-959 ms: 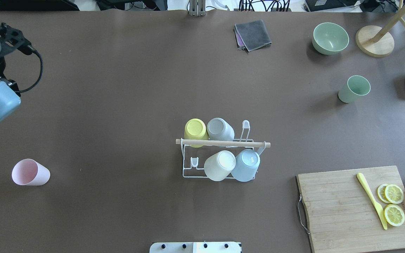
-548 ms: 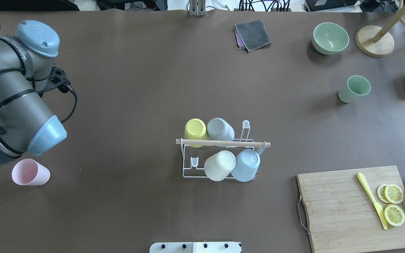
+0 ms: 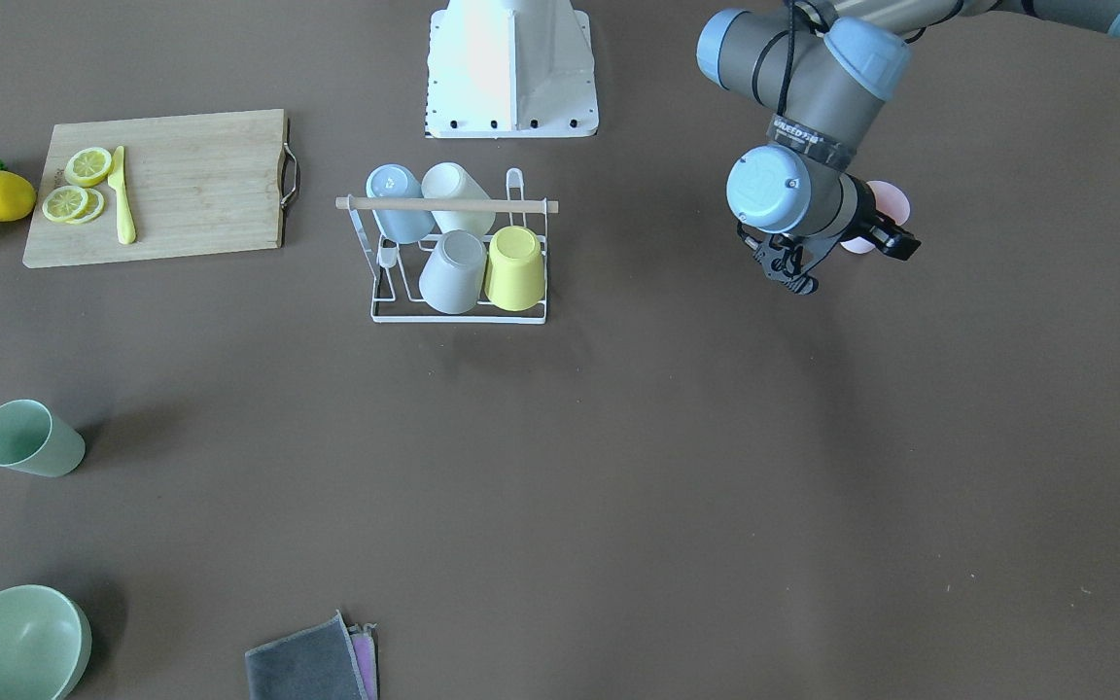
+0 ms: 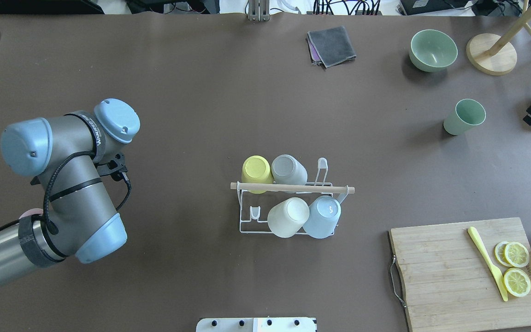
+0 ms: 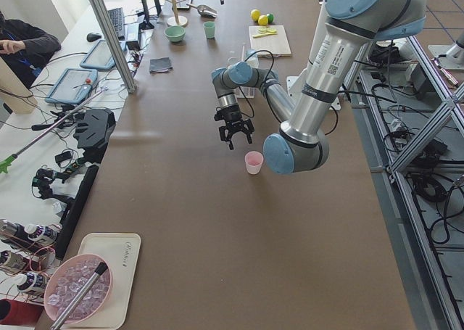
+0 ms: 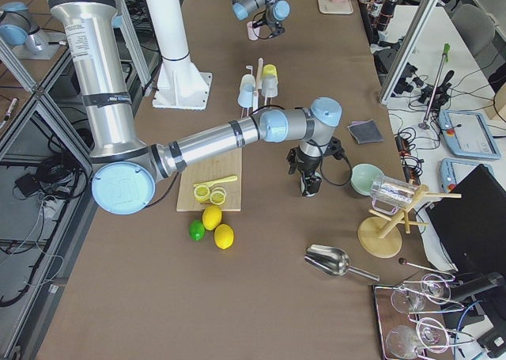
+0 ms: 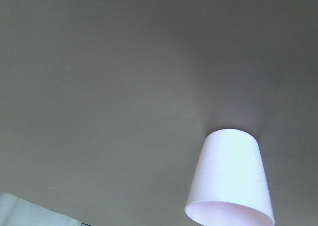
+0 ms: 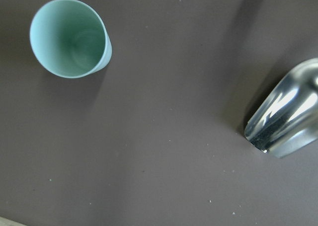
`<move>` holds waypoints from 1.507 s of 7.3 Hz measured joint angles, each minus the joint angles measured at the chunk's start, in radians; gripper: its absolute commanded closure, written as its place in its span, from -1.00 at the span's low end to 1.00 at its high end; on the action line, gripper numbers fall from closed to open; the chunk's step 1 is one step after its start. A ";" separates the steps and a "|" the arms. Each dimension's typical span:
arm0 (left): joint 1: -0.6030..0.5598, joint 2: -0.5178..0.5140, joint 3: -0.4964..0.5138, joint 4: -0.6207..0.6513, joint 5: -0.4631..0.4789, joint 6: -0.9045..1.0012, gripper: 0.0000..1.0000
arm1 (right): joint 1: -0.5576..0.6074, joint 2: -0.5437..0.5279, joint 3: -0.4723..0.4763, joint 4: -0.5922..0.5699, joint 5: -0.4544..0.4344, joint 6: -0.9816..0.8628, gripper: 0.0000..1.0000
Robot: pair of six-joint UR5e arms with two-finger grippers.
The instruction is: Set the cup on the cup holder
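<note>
The white wire cup holder (image 4: 247,229) with a wooden dowel (image 4: 293,187) stands mid-table and also shows in the front view (image 3: 375,313). It holds yellow (image 4: 256,169), grey, cream and blue cups upside down. A pink cup (image 5: 254,162) stands upright near the robot's left; it fills the lower right of the left wrist view (image 7: 231,176) and is mostly hidden under the arm from overhead. My left gripper (image 3: 789,274) hangs open and empty above the table just beyond it. A green cup (image 4: 463,117) stands upright at the right (image 8: 69,37). My right gripper (image 6: 307,187) hovers near it; it is open and empty.
A metal scoop (image 8: 285,114) lies right of the green cup. A green bowl (image 4: 433,50), folded grey cloth (image 4: 331,45) and wooden stand (image 4: 491,53) are at the far edge. A cutting board (image 4: 450,272) with lemon slices and a yellow knife is at the near right.
My left arm has swung in from the left edge toward the table's middle and now covers the pink cup in the overhead view. Black parts of the right arm have appeared at the right edge.
</note>
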 measured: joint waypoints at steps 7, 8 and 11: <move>0.091 -0.010 0.082 0.031 0.141 0.105 -0.96 | -0.149 0.413 -0.459 -0.156 -0.135 -0.028 -1.00; 0.103 -0.009 0.097 0.030 0.148 0.105 -0.96 | -0.160 0.468 -0.542 -0.155 -0.148 -0.044 -1.00; 0.147 -0.009 0.112 0.030 0.149 0.105 -0.96 | -0.213 0.569 -0.699 -0.151 -0.211 -0.087 -1.00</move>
